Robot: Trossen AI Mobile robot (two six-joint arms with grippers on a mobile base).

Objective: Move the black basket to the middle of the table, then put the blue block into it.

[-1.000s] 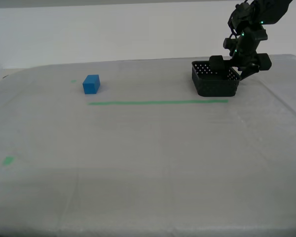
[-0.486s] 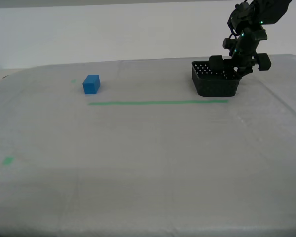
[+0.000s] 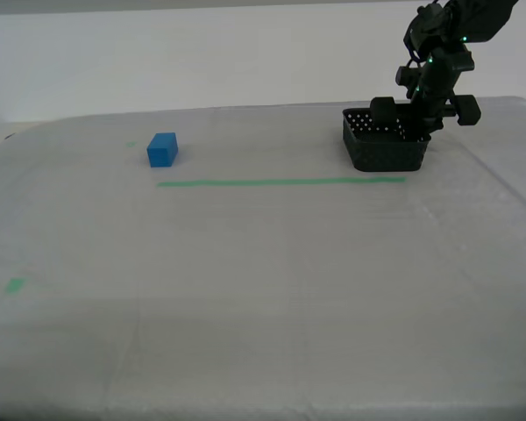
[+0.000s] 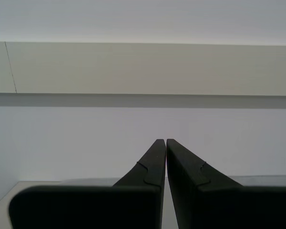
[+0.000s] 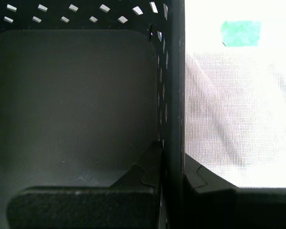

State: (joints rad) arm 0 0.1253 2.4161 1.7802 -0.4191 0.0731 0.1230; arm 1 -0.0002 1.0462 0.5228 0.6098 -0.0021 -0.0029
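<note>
Here, one small square black plastic basket (image 3: pixel 385 145) with rows of diamond-shaped holes in its low walls stands on the whitish-grey cloth-covered bench (image 3: pixel 263 289), far back toward the exterior view's right, just beyond the right end of the single long thin green tape line (image 3: pixel 280 182). My first gripper (image 5: pixel 171 162) comes down on the basket's right wall as the exterior view shows it; its jaws are clenched on that wall, one inside over the dark basket floor and one outside over the cloth, with the perforated wall (image 5: pixel 174 95) pinched between them. In the exterior view the same gripper (image 3: pixel 425 118) hangs from the one dark arm (image 3: pixel 447 35) in sight.

One small solid bright blue cube-like block (image 3: pixel 162 150) sits on the cloth far back on the exterior view's left, well apart from the basket, just beyond the left end of the tape line. Three small green tape marks show: one near the block (image 3: pixel 131 145), one on the near left (image 3: pixel 15 285), and one beside the basket in the first wrist view (image 5: pixel 240 33).

My second gripper (image 4: pixel 166 142) points at a pale wall, jaws pressed together and holding nothing.
</note>
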